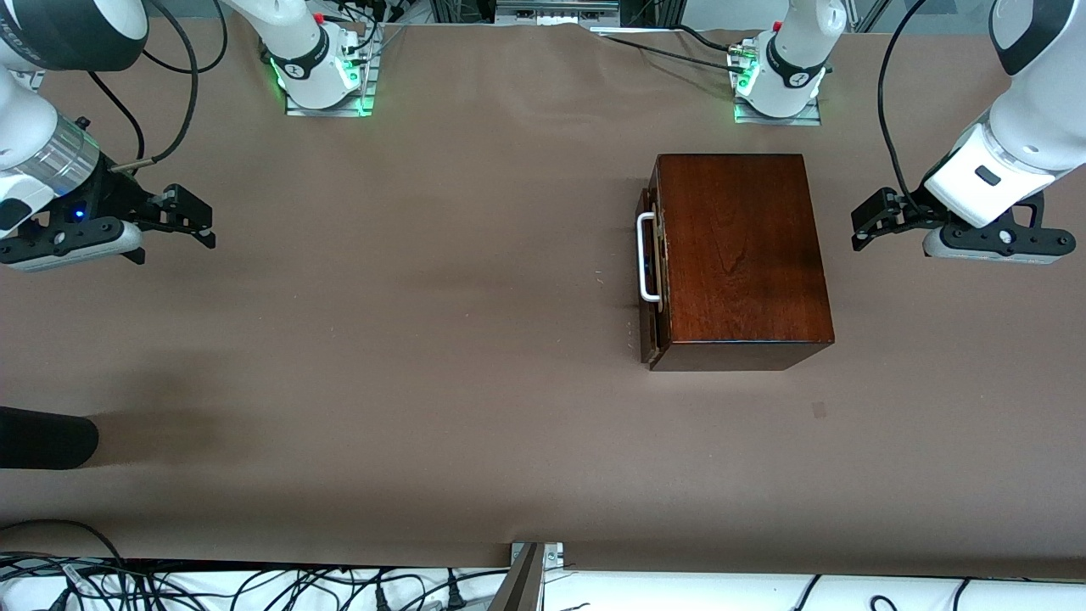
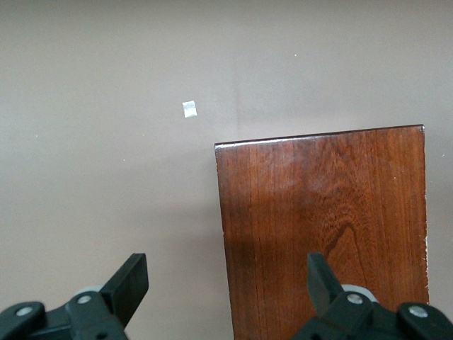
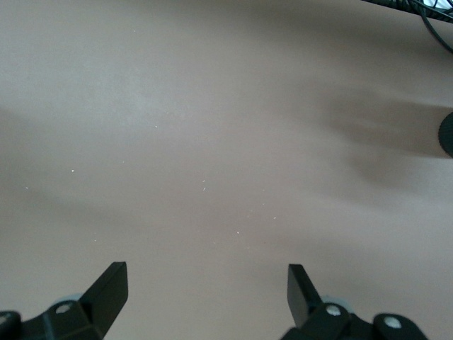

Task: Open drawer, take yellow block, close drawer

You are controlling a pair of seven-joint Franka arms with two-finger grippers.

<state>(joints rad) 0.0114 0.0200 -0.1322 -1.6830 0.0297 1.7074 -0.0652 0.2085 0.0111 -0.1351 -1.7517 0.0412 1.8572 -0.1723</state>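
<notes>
The dark mahogany box (image 1: 740, 255) stands on the table toward the left arm's end. Its drawer (image 1: 652, 327) looks shut, the reddish-brown front against the box, and the white bar handle (image 1: 646, 257) faces the right arm's end. The yellow block is hidden. My left gripper (image 1: 861, 229) hangs open over the table beside the box, at the side away from the handle. The left wrist view has this gripper (image 2: 226, 280) over the box's top edge (image 2: 325, 227). My right gripper (image 1: 204, 226) waits open over bare table at the right arm's end, with nothing between its fingers (image 3: 209, 283).
A black rounded object (image 1: 47, 437) pokes in at the table's edge at the right arm's end, nearer the front camera; it also shows in the right wrist view (image 3: 447, 134). A small pale scrap (image 2: 189, 108) lies on the brown table cover (image 1: 424, 339) near the box.
</notes>
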